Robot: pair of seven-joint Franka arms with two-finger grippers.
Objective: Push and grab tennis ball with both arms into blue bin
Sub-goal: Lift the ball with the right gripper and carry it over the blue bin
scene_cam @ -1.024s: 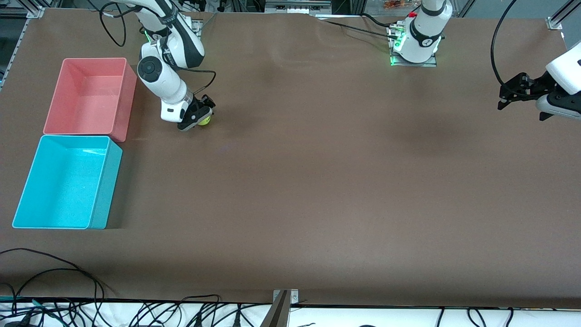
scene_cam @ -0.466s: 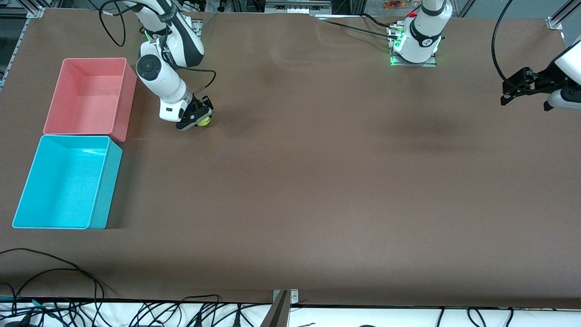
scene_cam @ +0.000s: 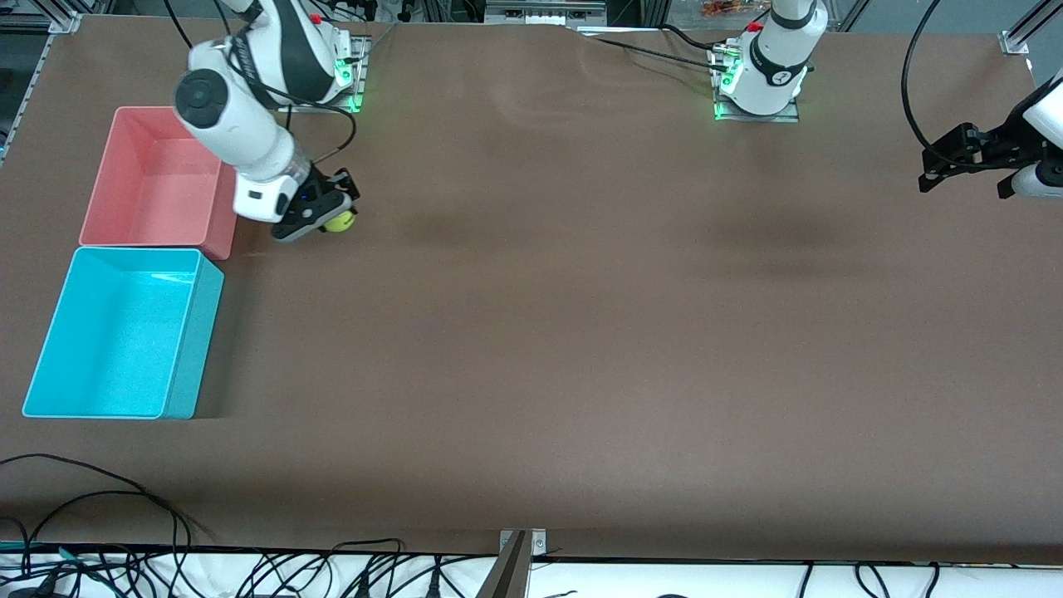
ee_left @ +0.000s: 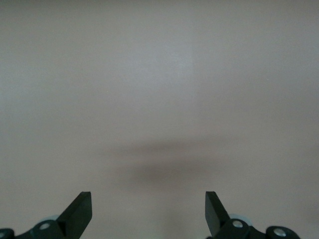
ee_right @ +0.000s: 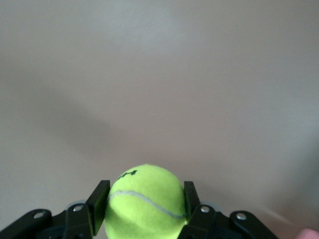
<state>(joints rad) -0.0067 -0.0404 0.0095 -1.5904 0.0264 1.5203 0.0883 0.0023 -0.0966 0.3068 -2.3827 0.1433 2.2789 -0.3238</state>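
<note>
Tennis ball (ee_right: pixel 145 200) is clamped between our right gripper (scene_cam: pixel 320 218) jaws; the right wrist view shows a finger pressed on each side of it, white seam facing the camera. In the front view the ball (scene_cam: pixel 340 221) sits in the upper left of the frame, at the tip of the right arm, just beside the pink bin (scene_cam: pixel 158 178). We judge it to be off the worktop (scene_cam: pixel 581 332), and the lift looks large, though we can't tell the clearance for sure.

Left gripper (scene_cam: pixel 955 158) is at the right edge of the frame, upper part, jaws wide apart with nothing between them; the left wrist view shows only bare worktop under the left gripper (ee_left: pixel 148 214). That arm is waiting.

Blue bin (scene_cam: pixel 124 332) sits at the left edge, mid-frame, lower in the picture than the pink one and touching or nearly touching it. It is empty.

Progress as we read it: the grab is done and the ball is at the left end of the worktop. Left to do: carry it over the pink bin's corner to the blue bin, then release. Main risk: dropping into the wrong tub, since the pink one is closer.
</note>
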